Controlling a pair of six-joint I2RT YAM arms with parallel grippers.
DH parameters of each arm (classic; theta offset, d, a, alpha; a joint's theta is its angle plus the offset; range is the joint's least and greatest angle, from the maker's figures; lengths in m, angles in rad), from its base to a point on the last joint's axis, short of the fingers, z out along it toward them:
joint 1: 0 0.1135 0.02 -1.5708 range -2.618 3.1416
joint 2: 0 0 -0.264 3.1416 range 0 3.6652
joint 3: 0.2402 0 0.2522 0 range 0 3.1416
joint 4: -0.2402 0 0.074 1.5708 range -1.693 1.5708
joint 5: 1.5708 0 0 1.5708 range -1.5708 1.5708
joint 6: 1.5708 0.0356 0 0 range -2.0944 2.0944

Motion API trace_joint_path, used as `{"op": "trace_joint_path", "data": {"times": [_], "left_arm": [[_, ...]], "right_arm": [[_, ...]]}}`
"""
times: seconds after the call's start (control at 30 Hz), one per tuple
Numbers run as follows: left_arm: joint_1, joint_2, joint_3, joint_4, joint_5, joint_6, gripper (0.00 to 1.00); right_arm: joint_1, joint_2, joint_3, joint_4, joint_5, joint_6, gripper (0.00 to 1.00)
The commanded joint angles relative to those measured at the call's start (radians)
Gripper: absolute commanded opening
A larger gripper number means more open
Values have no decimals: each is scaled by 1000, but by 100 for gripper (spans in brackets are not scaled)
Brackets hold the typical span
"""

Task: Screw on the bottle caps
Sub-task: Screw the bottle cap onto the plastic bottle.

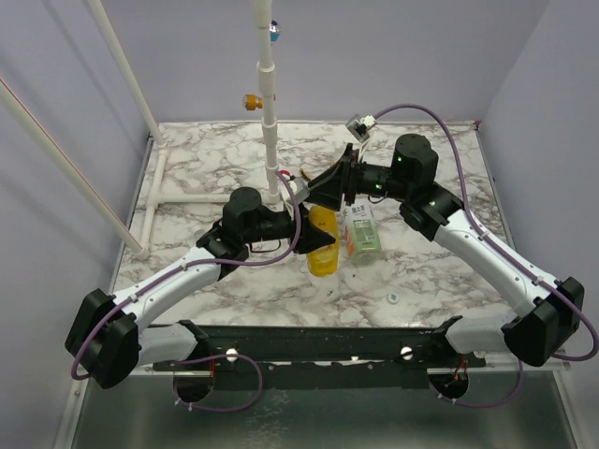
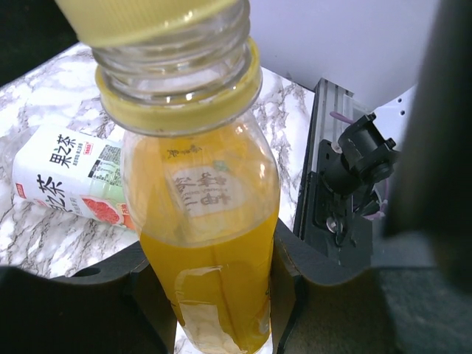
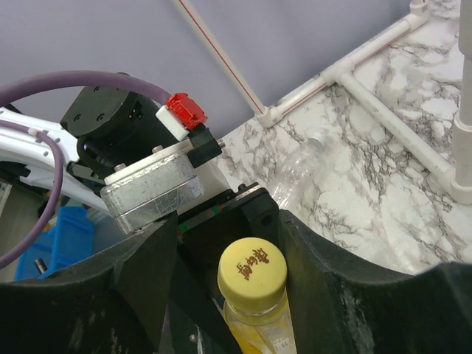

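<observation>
My left gripper is shut on the body of the yellow bottle, holding it upright. A yellow cap sits on the bottle's neck. My right gripper is open around that cap. Its right finger lies against the cap, and a gap shows on the left side. The clear bottle with the green-and-white label lies on its side just right of the yellow one. A small whitish cap lies alone on the table near the front.
A white pipe frame stands upright behind the bottles, with rails running along the marble table. A clear bottle lies beside those rails. The black base rail runs along the front edge.
</observation>
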Motion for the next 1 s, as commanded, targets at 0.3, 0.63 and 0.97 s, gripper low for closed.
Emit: {"op": "trace_joint_path", "data": {"times": [0.3, 0.63, 0.97], "left_arm": [[7, 5, 2, -14, 31, 24, 0], [7, -16, 13, -55, 30, 50, 0], [8, -23, 11, -60, 21, 52, 0]], "right_arm": [[10, -18, 3, -21, 62, -25, 60], [10, -9, 14, -21, 98, -13, 60], [10, -37, -32, -54, 143, -18, 51]]}}
